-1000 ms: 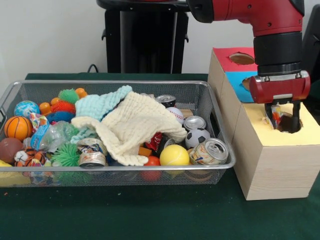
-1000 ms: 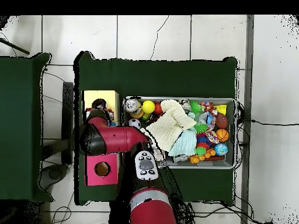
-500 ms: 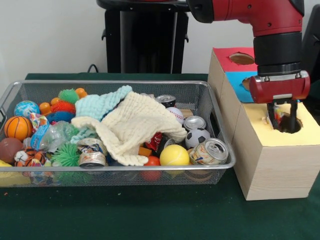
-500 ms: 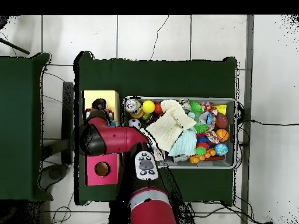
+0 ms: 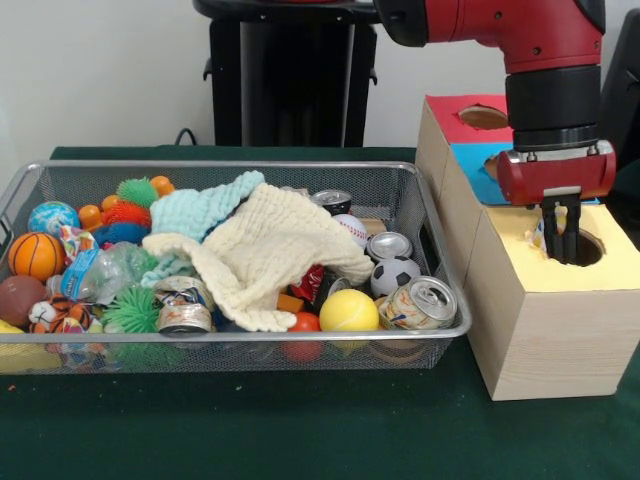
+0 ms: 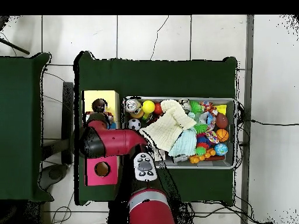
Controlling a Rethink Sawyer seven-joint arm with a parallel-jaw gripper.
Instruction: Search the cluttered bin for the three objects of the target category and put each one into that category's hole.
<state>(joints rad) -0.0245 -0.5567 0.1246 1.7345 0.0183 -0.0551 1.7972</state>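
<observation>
Gripper [image 5: 560, 238] over the yellow hole [image 5: 580, 247] of the wooden box [image 5: 545, 320] — fingers pressed together, empty. Wire bin [image 5: 230, 355] beside it — cluttered.

My gripper [image 5: 560, 245] hung over the round hole [image 5: 578, 247] in the yellow top of the wooden box [image 5: 545, 320], to the right of the wire bin [image 5: 40, 185]; whether its jaws stood apart, I could not tell. The bin lay crowded: a cream cloth [image 5: 270, 250] draped over the middle, dented cans [image 5: 422, 303] near the right end, a yellow ball [image 5: 349, 311] and a soccer ball [image 5: 396, 274] beside them, small balls heaped at the left.
</observation>
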